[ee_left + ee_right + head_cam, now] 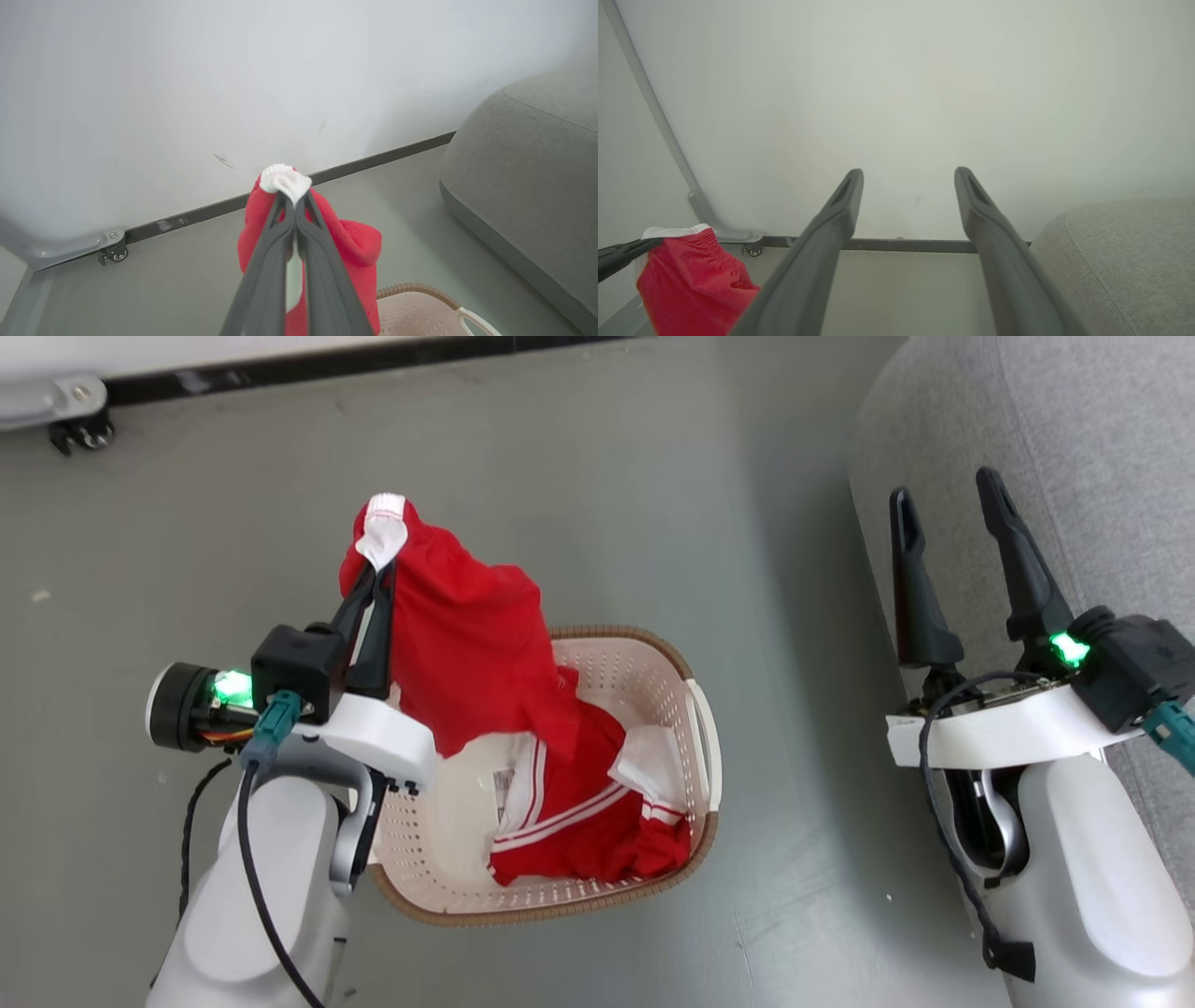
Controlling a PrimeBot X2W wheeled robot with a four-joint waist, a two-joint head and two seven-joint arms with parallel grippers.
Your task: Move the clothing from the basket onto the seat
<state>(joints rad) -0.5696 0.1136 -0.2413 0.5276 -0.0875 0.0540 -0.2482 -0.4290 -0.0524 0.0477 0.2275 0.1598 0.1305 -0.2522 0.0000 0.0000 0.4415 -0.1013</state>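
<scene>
Fingers of the L gripper (377, 571) are pressed together, clamped on the white waistband (385, 527) of a red garment (467, 644). It hangs from the tips over the basket (653, 649). Its lower end is over the basket's left side; can't tell if it touches the bottom.

R gripper (945, 495): fingers wide apart, nothing btwn them, seen against the edge of the grey seat (1074, 429) in the head view, clear of any cloth.

Basket sits on the grey floor (607, 476) btwn the two arms, w/ the seat apart from it on the robot's right. More red clothing (579, 803) w/ white stripes lies bunched in the basket's right half, near a white handle (707, 737). A paper label (504, 784) shows on the bottom beside it.

Left wrist view: white band pinched right at the fingertips, red cloth falling either side, basket rim below right. Right wrist view: held garment at lower left, seat at lower right, white wall (924, 93) ahead.
</scene>
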